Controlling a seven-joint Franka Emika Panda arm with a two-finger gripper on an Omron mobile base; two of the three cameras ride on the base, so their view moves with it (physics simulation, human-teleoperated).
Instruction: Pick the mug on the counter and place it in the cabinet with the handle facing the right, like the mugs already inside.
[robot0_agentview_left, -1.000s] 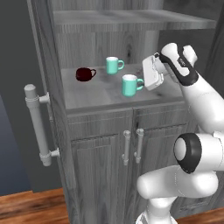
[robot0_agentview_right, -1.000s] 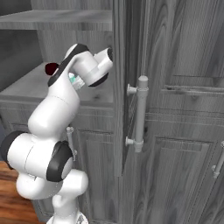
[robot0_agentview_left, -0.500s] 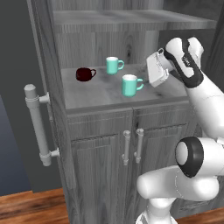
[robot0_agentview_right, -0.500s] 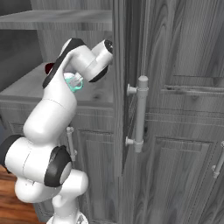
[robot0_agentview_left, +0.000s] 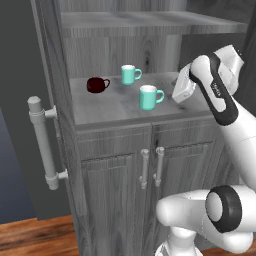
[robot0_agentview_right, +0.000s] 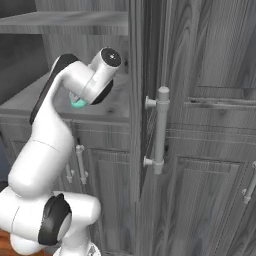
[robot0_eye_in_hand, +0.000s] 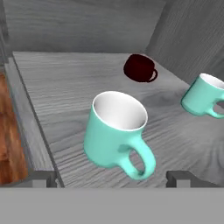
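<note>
Your mug (robot0_eye_in_hand: 116, 138) sits mid-frame in the hand view: teal, white inside, upright on the cabinet (robot0_agentview_left: 100, 145) shelf, handle toward the bottom right. Gripper (robot0_eye_in_hand: 109, 177) is wide open, holding nothing, just beside it.

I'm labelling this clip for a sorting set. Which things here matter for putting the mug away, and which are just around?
Part of the job:
front teal mug
cabinet shelf
dark red mug
back teal mug
end effector, open

Just around:
lower door handles
big bar handle
wood floor
</note>
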